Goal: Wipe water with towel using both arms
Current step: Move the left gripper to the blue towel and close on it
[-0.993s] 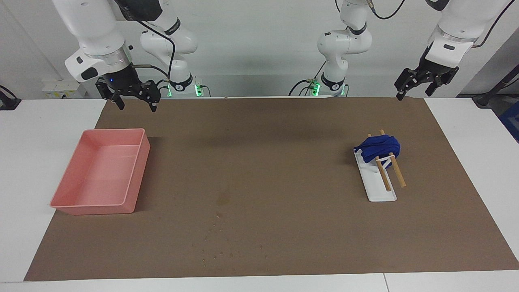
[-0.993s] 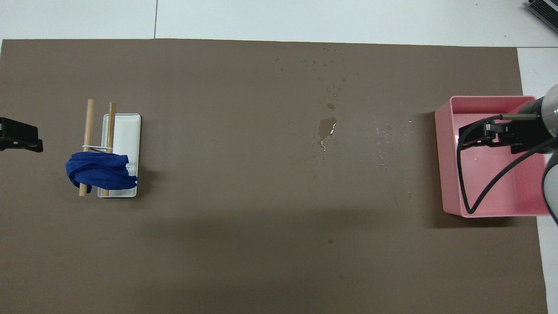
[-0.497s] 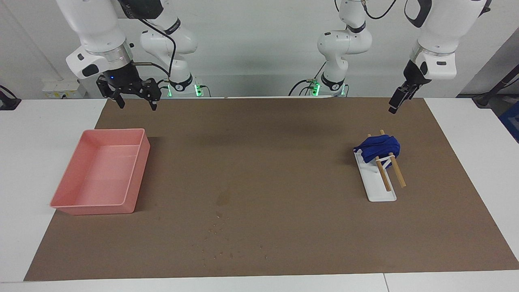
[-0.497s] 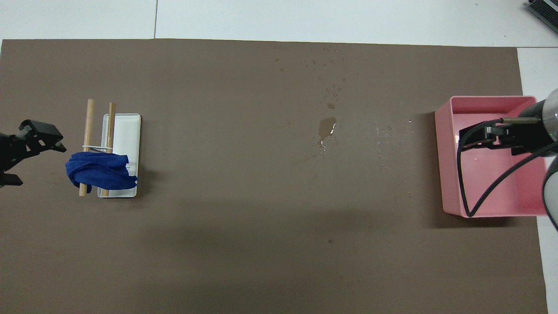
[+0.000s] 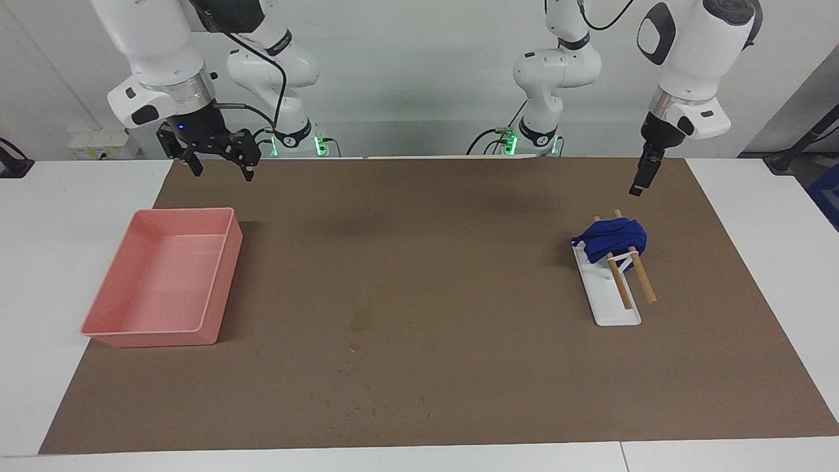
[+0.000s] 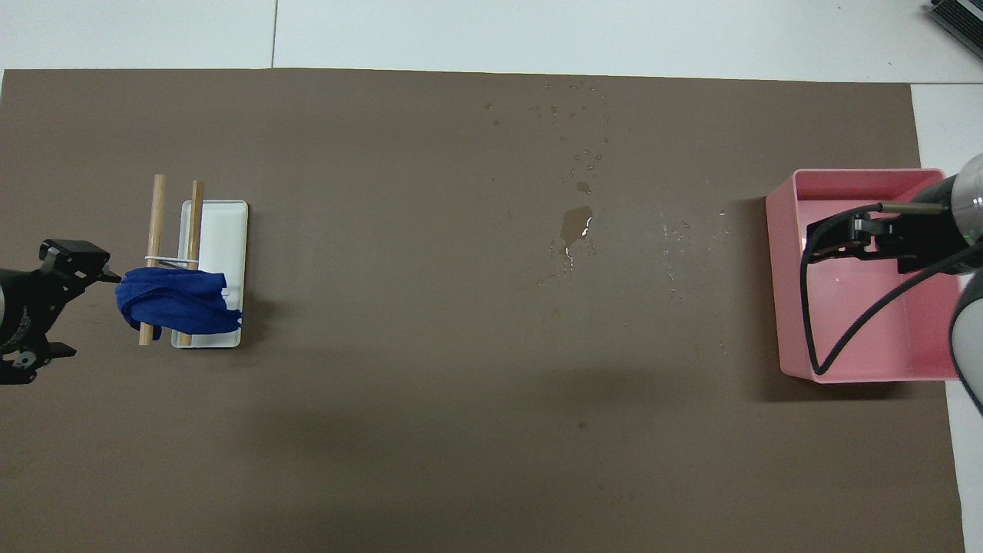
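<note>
The blue towel (image 5: 613,239) is draped over two wooden sticks of a white rack (image 5: 614,309); it also shows in the overhead view (image 6: 173,299). The water (image 5: 360,319) is a dark damp blotch mid-mat with scattered specks around it, also in the overhead view (image 6: 576,223). My left gripper (image 5: 641,178) hangs in the air well above the towel, apart from it; in the overhead view (image 6: 73,311) it is open and empty. My right gripper (image 5: 221,164) is open and empty, raised at the pink tray's end of the mat.
A pink tray (image 5: 224,275) stands on the brown mat (image 5: 459,229) toward the right arm's end; the overhead view shows its wall (image 6: 783,307) under the right gripper (image 6: 845,238). The white rack (image 6: 223,230) lies toward the left arm's end.
My left gripper has swung in over the mat toward the towel, turned edge-on to the facing camera and come lower. My right gripper has hardly moved.
</note>
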Available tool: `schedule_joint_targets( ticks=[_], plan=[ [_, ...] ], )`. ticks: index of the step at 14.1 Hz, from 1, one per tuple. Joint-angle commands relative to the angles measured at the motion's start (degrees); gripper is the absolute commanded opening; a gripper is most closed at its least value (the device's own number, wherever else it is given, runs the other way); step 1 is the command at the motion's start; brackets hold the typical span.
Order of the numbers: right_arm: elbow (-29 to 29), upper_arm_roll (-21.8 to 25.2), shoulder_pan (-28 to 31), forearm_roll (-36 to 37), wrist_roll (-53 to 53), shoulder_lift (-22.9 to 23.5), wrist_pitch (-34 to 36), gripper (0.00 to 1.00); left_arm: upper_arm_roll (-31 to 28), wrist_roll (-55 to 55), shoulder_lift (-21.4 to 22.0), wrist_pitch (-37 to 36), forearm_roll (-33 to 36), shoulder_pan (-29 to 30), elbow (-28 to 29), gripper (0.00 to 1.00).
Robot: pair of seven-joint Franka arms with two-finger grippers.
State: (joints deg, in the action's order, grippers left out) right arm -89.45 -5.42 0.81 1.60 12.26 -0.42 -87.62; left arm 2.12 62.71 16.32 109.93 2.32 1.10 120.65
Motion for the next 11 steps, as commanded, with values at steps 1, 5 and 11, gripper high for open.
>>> schedule_joint_targets(
  ticks=[1, 5, 11],
  plan=[
    [-2.3, -0.3, 0.0, 0.8, 0.9, -1.7, -1.2, 1.00, 0.2, 9.4, 2.5, 7.5, -0.4, 0.3, 6.8, 1.00],
    [-3.3, -0.2, 0.0, 0.7, 1.5, -2.2, -1.2, 1.00, 0.2, 14.5, 1.7, 13.0, -0.4, -0.1, 9.0, 1.00],
    [-3.8, -0.2, 0.0, 0.7, 1.5, -2.5, -1.5, 1.00, 0.2, 14.5, -4.5, 18.3, -0.4, -0.4, 9.2, 1.00]
  ],
)
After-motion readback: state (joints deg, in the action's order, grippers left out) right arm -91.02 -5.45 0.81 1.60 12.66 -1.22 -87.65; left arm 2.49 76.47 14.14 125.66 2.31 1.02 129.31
